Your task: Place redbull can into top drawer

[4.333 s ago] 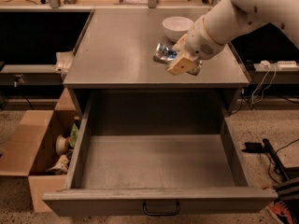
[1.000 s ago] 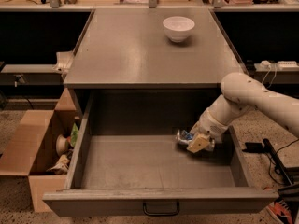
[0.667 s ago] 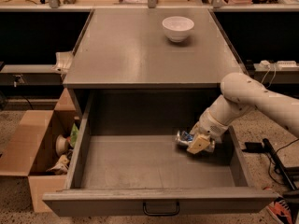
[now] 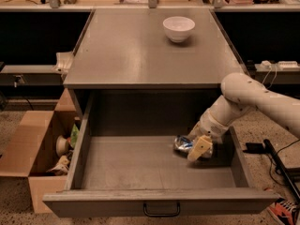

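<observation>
The top drawer (image 4: 117, 165) is pulled wide open below the grey cabinet top. The redbull can (image 4: 183, 145), silver and blue and crinkled, lies low at the right rear of the drawer's flat bottom. My gripper (image 4: 196, 150) reaches down into the drawer from the right and is open at the can's right end, with one tan finger (image 4: 198, 146) across its front. The white arm (image 4: 243, 100) comes in over the drawer's right side. The drawer's dark handle (image 4: 161, 211) shows on the front panel.
A white bowl (image 4: 178, 28) stands on the cabinet top (image 4: 140, 50) at the back right. An open cardboard box (image 4: 33, 149) with small items sits on the floor to the left. Cables and a black stand (image 4: 276, 158) lie on the floor to the right.
Since 4.3 s ago the can has gone from the cabinet top down into the drawer with my gripper. Over the last second my gripper has opened.
</observation>
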Tool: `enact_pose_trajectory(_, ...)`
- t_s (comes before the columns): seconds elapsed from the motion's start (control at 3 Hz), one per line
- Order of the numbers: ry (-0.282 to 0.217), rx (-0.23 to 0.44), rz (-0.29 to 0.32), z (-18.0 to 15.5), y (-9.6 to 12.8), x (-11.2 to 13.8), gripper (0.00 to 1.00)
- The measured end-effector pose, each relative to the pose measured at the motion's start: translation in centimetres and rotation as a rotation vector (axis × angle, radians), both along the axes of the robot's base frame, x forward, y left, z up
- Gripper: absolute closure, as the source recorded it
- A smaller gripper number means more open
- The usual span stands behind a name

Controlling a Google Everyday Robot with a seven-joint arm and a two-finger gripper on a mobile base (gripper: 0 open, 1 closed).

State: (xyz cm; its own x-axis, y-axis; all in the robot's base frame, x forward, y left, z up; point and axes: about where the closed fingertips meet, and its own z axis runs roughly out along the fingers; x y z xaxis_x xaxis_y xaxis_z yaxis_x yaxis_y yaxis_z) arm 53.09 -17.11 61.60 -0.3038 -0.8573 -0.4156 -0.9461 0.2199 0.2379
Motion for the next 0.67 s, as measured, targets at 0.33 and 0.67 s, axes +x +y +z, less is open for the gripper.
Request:
enact_pose_trajectory(0.33,-0.074,0.019,0.054,3.1,0.9,-0.5,0.00)
enact_pose_trajectory(0.67,-0.261,0.068,0.196,11.4,2.3,-3.6,0.00)
